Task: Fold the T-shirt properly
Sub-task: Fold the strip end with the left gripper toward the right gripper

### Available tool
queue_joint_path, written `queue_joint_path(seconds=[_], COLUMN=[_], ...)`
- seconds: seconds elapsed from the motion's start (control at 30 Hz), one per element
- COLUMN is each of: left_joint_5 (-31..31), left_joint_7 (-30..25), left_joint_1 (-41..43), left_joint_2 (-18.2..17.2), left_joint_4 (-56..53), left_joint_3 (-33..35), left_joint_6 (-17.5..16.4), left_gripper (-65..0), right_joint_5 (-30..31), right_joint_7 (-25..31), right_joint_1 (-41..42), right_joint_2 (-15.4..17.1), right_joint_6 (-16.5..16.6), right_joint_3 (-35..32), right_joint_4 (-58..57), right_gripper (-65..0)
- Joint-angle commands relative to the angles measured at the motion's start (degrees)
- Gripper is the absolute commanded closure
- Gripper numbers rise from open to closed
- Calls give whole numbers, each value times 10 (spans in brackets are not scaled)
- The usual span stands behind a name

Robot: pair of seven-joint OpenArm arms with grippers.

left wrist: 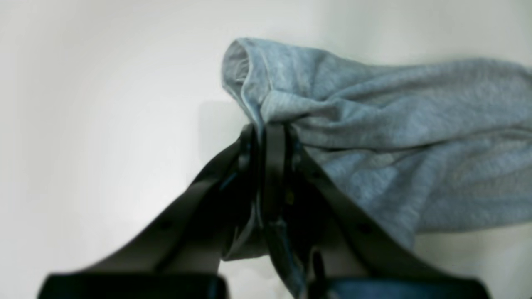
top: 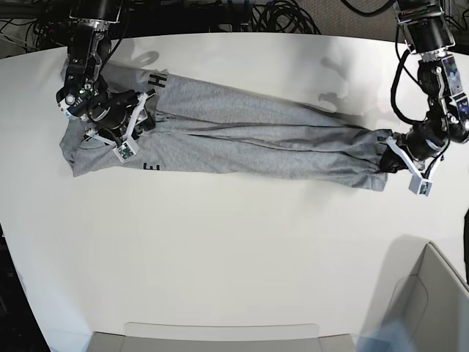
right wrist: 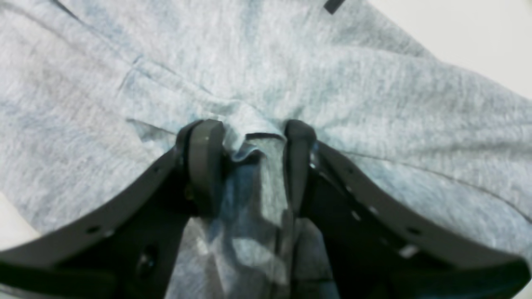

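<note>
The heather-grey T-shirt (top: 256, 136) lies stretched in a long rumpled band across the white table (top: 220, 242). Black letters (top: 156, 79) show at its left end. My left gripper (top: 386, 155), at the right in the base view, is shut on the shirt's right end; the left wrist view shows the jaws (left wrist: 268, 128) pinching a hemmed edge of the cloth (left wrist: 395, 124). My right gripper (top: 141, 116) is at the shirt's left end. In the right wrist view (right wrist: 251, 143) its fingers hold a bunched fold of cloth (right wrist: 374, 104) between them.
Black cables (top: 278, 15) run along the table's far edge. A grey-white box (top: 432, 301) stands at the front right corner, and a low tray edge (top: 220, 334) lies along the front. A bare table lies in front of the shirt.
</note>
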Motion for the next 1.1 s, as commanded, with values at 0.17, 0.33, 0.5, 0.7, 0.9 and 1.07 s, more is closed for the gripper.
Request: queue_joint_path(seconds=[0.17, 0.33, 0.5, 0.7, 0.9, 1.07], left_joint_5=[-5, -5, -1, -1, 0, 0], left_joint_7=[30, 55, 86, 91, 87, 70], left_joint_1=[25, 38, 33, 31, 1, -25], left_joint_2=[20, 38, 80, 123, 164, 195], left_joint_4=[119, 212, 255, 255, 252, 215], left_joint_3=[1, 65, 115, 185, 263, 302], left_joint_6=[1, 6, 7, 8, 95, 135], left_gripper=[0, 0, 0, 0, 0, 0], right_joint_5=[-4, -3, -4, -4, -3, -3], right_joint_7=[-4, -4, -4, -4, -4, -4], right_joint_1=[13, 13, 12, 10, 10, 10], right_joint_2=[-7, -12, -16, -24, -31, -36], right_joint_6=[-1, -1, -1, -1, -1, -1], right_joint_3=[4, 1, 3, 3, 2, 1], right_joint_4=[9, 9, 9, 9, 8, 8], right_gripper=[-250, -250, -250, -250, -250, -250])
